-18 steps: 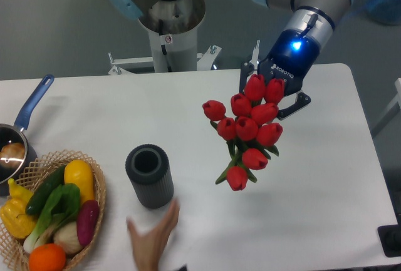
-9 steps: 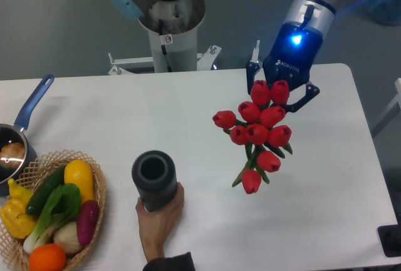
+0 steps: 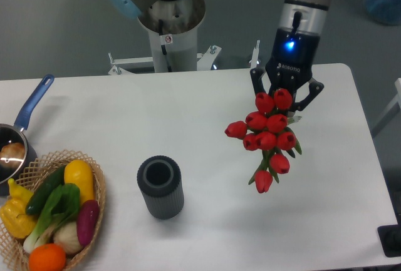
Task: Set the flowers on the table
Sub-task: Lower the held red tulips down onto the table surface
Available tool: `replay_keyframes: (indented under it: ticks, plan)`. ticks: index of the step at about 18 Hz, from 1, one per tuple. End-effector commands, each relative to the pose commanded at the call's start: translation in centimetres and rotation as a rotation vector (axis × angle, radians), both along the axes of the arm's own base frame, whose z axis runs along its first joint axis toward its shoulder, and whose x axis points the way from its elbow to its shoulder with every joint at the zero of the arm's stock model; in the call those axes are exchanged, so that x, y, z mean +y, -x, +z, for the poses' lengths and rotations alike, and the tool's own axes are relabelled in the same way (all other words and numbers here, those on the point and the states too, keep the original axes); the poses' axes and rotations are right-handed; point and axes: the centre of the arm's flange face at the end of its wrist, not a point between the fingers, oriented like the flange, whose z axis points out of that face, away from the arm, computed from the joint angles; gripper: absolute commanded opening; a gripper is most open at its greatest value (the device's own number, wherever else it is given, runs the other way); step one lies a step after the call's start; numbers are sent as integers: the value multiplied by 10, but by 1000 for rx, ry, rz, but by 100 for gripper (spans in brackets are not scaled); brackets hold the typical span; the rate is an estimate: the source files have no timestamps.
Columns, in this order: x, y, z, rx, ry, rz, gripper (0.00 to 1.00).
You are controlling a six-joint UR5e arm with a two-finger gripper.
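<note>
Now you can see that the gripper has swung rightward and turned more upright over the last second, its fingers pinching the tulip bunch at the stems so the red buds hang right of centre in the frame, above the white table and, as far as the view shows, not yet resting on it; I judge the lowering and release are still to come. Meanwhile the hand that reached in at the bottom edge is gone, leaving the dark ribbed vase a little further right, lower centre. Nothing blocks the bare tabletop beneath the flowers, since the wicker basket of vegetables and the blue-handled pan sit well apart at the left edge.
</note>
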Motion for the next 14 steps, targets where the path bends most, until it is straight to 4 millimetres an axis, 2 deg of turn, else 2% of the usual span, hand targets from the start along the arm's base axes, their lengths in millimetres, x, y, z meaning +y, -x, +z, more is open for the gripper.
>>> replay_keyframes:
  ticks: [4,8,12,14]
  plan:
    - [18,-3,-27,50,184,-27,36]
    - [25,3,-56,56,294,-35,36]
    - [40,-5,-86,47,382,-64,36]
    - [46,-2,-107,22,402,-79,36]
